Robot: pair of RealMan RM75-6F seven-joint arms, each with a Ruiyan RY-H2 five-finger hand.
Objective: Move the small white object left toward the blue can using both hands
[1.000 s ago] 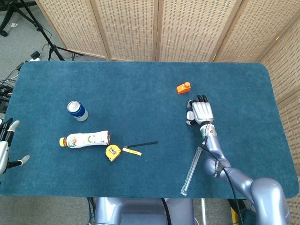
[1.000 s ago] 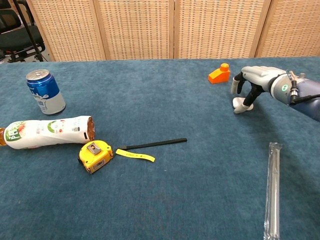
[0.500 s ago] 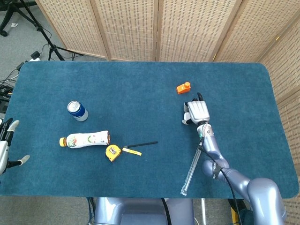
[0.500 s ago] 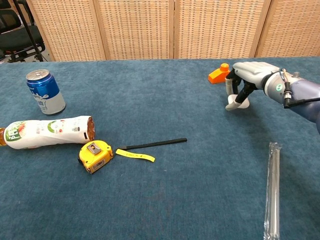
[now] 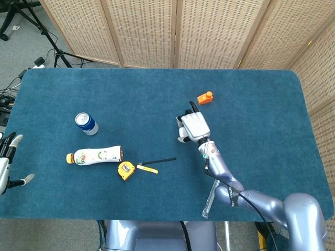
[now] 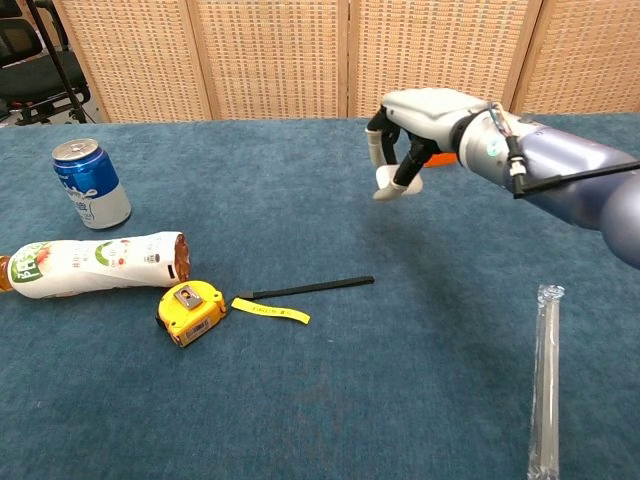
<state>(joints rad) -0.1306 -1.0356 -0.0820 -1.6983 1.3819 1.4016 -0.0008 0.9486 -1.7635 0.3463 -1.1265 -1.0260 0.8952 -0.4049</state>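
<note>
While the small white object (image 6: 397,185) hung pinched under the curled fingers (image 6: 380,140) of our right hand (image 6: 425,115), we judged the step in hand to be the carry leftward, roughly midway through. In the chest view the object sat at centre-right of the frame, apparently lifted clear of the desk (image 6: 330,400), though we could not tell for certain that nothing touched the cloth beneath it. In the head view the same hand (image 5: 192,125) lay just right of centre, with the white piece (image 5: 183,133) peeping out at its lower left edge.

The blue can (image 6: 90,183) stood upright at the far left of the chest view, well apart from the carried object, with the lying bottle (image 6: 95,265) just below it and the yellow tape measure (image 6: 189,311) lower and nearer the middle. The orange piece (image 5: 204,98) lay up and to the right of our right hand.

Our left hand (image 5: 8,162) waited at the left edge of the head view, off the desk's corner, its fingers spread and holding nothing.

The next move, as we reckoned it, called for bringing the object on toward frame left to a spot the left hand could reach, keeping above the tape measure and its strap, and for the left hand to come in over the desk to receive it.
</note>
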